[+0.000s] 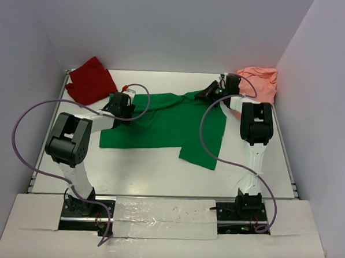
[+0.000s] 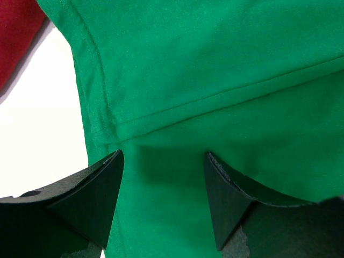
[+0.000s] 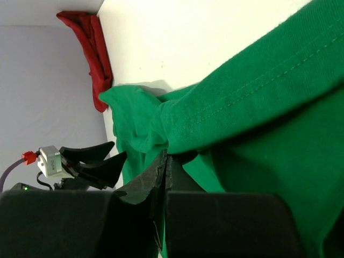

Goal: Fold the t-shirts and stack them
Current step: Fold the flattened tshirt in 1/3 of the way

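Note:
A bright green t-shirt (image 1: 167, 126) lies spread on the white table (image 1: 159, 169), its back edge folded over toward the front. My left gripper (image 1: 122, 103) hovers open over the shirt's bottom hem, with cloth between its fingers (image 2: 102, 188) but not pinched. My right gripper (image 1: 209, 91) is at the shirt's far right edge. Its jaws (image 3: 167, 157) are shut on a bunched hem of the green t-shirt (image 3: 258, 107). A dark red t-shirt (image 1: 89, 79) lies crumpled at the far left corner. At the far right corner sits a salmon pink t-shirt (image 1: 259, 81).
Grey walls enclose the table at the back and on both sides. The red t-shirt (image 2: 16, 32) lies just left of the green shirt's bottom hem. Purple cables loop from both arms over the table. The arm bases stand on a white board (image 1: 162, 212) at the near edge.

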Action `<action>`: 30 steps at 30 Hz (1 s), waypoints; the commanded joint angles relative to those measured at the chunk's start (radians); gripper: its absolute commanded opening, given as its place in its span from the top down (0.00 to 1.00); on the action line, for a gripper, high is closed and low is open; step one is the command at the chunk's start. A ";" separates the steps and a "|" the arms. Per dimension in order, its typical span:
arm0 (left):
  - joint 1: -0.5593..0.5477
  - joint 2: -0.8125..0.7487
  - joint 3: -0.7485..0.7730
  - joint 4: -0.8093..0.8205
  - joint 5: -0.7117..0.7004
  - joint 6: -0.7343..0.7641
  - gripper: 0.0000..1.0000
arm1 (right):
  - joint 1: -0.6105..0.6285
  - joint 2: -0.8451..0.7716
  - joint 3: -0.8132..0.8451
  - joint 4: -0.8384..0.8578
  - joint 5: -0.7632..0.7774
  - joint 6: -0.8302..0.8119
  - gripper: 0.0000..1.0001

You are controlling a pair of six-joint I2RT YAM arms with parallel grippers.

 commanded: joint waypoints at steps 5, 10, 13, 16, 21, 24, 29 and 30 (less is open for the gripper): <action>-0.011 -0.003 0.004 0.033 0.005 0.002 0.30 | 0.000 -0.057 0.039 -0.020 0.003 -0.007 1.00; -0.013 -0.006 -0.002 0.036 0.000 0.003 0.30 | 0.000 -0.059 0.098 -0.046 0.003 0.002 1.00; -0.014 -0.006 -0.005 0.039 0.003 0.005 0.30 | 0.000 -0.068 0.120 -0.054 -0.002 0.013 1.00; -0.014 -0.009 -0.011 0.043 0.003 0.008 0.30 | 0.000 -0.083 0.134 -0.062 -0.002 0.020 1.00; -0.016 -0.009 -0.010 0.043 0.010 0.011 0.30 | 0.000 -0.123 0.126 -0.070 -0.003 0.034 1.00; -0.017 -0.007 -0.011 0.043 0.010 0.013 0.30 | 0.000 -0.158 0.099 -0.071 0.001 0.031 1.00; -0.020 -0.010 -0.014 0.042 0.016 0.017 0.30 | 0.001 -0.224 0.045 -0.086 0.007 0.022 1.00; -0.020 -0.012 -0.014 0.040 0.019 0.020 0.30 | 0.000 -0.235 0.033 -0.082 0.006 0.022 1.00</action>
